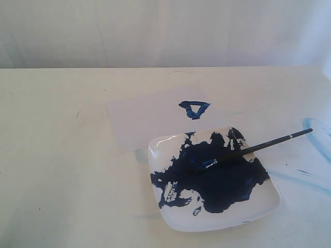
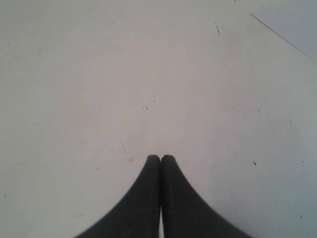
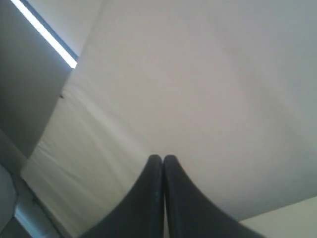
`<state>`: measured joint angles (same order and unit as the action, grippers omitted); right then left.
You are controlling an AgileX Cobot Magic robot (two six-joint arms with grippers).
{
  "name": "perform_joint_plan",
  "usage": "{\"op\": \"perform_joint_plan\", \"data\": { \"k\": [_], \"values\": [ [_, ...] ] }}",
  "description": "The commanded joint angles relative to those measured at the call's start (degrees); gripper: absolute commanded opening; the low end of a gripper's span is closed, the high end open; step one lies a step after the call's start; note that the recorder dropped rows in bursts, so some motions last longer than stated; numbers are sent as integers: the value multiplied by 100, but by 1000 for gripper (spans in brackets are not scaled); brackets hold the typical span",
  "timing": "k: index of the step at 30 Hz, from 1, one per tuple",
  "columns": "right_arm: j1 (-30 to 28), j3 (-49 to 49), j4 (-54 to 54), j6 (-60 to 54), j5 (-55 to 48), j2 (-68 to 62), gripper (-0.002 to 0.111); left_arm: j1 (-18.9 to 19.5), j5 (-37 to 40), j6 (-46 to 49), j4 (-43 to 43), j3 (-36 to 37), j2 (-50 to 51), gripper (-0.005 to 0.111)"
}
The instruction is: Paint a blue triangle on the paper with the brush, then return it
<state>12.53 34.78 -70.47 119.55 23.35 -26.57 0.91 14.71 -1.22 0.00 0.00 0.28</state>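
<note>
The blue triangle [image 1: 194,109] sits point down on the paper [image 1: 150,119], a dark outline near the sheet's far edge. The paper lies flat on the table [image 1: 62,170], 1 edge tucked under the rim of the white square plate [image 1: 217,225]. The plate holds a wide pool of dark-blue paint [image 1: 222,181]. The brush [image 1: 269,143] lies across it, bristle end in the paint, black handle sloping out over the rim. Pale blue smears [image 1: 315,137] mark the table past the handle's end.

The left gripper [image 2: 160,157] hangs above bare table, its 2 fingers pressed together with nothing between them. 1 corner of the paper [image 2: 292,22] lies ahead of it and off to the side, well apart from the fingertips. The right gripper [image 3: 163,157] is likewise closed and empty, tilted toward a plain pale surface.
</note>
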Motion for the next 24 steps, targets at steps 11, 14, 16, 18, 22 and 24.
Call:
{"op": "perform_joint_plan", "data": {
  "k": [11,14,16,18,22,24],
  "values": [
    [6,-2025,5568,-8346,-957,895,0,1,-5,-4,0,0,-28,0],
    [6,-2485,5568,-9295,-1869,1232,0,1,-5,-4,0,0,-28,0],
    [6,-2728,5568,-9863,-2271,1443,0,1,-5,-4,0,0,-28,0],
    [6,-2946,5568,-10351,-2517,1597,0,1,-5,-4,0,0,-28,0],
    [6,-3332,6114,-11308,-2633,1805,0,1,-5,-4,0,0,-28,0],
    [6,-3473,6486,-11871,-2622,1904,0,1,-5,-4,0,0,-28,0]
  ]
}}
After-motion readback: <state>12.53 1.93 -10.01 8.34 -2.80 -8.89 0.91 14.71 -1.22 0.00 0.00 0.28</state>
